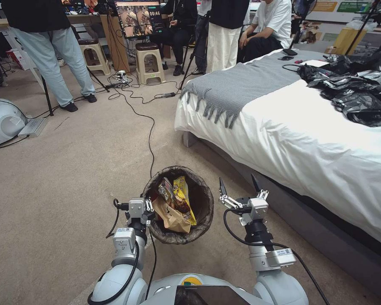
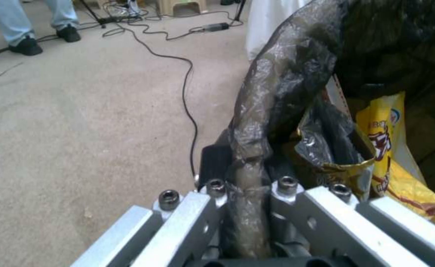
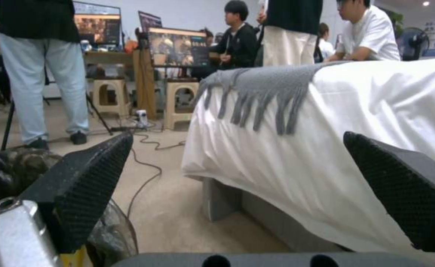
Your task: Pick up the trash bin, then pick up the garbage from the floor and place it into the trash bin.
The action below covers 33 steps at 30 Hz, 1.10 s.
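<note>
The left gripper [image 1: 150, 208] has its jaws clamped on the liner-wrapped rim of the trash bin [image 1: 201, 220], held above the carpet beside the bed [image 1: 309, 140]. Yellow wrappers [image 1: 183, 195] and a brown paper bag [image 1: 171, 217] lie inside. The right gripper [image 1: 238, 186] hovers beside the bin, jaws spread wide, empty.

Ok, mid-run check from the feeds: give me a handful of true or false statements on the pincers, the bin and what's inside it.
1. The left pincer is shut on the trash bin at its rim. True: the left wrist view shows the liner-covered rim clamped between its fingers.
2. The right pincer grips a wrapper. False: it is open and empty, beside the bin.
3. The bin holds a yellow snack wrapper and a brown paper bag. True.
4. The bin sits on the bed. False: it is in front of the robot, beside the bed.
5. Black plastic sheeting lies on the bed. True.
</note>
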Available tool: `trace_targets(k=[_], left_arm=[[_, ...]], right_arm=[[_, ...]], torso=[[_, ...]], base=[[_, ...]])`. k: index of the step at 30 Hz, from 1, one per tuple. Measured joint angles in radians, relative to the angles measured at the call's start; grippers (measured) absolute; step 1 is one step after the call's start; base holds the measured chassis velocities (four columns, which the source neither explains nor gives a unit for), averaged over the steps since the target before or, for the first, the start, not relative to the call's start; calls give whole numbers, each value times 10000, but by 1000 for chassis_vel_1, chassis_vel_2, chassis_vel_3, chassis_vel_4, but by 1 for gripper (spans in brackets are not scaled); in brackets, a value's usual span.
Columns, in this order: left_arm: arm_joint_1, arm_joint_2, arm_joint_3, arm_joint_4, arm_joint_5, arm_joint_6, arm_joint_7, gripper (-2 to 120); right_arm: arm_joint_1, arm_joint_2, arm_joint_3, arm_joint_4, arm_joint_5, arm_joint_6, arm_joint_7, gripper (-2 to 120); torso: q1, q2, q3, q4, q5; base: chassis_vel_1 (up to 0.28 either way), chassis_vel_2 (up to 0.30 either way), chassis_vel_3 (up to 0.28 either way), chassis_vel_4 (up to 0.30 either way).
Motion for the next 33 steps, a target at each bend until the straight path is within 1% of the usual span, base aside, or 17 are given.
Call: trace_targets(k=[1,3,11,12,15,27,28,29,33], left_arm=[[1,0,0,0,0,0,0,0],[1,0,0,0,0,0,0,2],[0,0,0,0,0,0,0,2],[0,0,1,0,0,0,0,0],[0,0,0,0,0,0,0,2],[0,0,0,0,0,0,0,2],[-1,0,0,0,0,0,0,0],[-1,0,0,0,0,0,0,2],[0,0,0,0,0,0,0,2]], right_arm=[[-4,66,2,-50,-3,47,-9,100],[9,87,23,-84,0,71,-18,100],[76,115,212,-155,89,181,-91,100],[86,111,229,-163,99,185,-94,100],[100,109,244,-188,110,197,-103,100],[255,60,419,-281,274,195,-148,100],[269,48,436,-290,294,187,-157,100],[281,34,450,-301,308,178,-167,100],[319,18,468,-343,312,157,-180,100]], torso=[[0,0,0,0,-1],[0,0,0,0,0],[0,0,0,-1,0],[0,0,0,-2,-1],[0,0,0,-2,0],[0,0,0,-2,0],[0,0,1,-2,0],[0,0,1,-2,0],[0,0,1,-1,0]], base=[[0,0,0,0],[0,0,0,0],[0,0,0,0],[0,0,0,0],[30,29,27,34],[71,64,69,78],[92,96,82,99],[92,97,89,99],[108,106,106,114]])
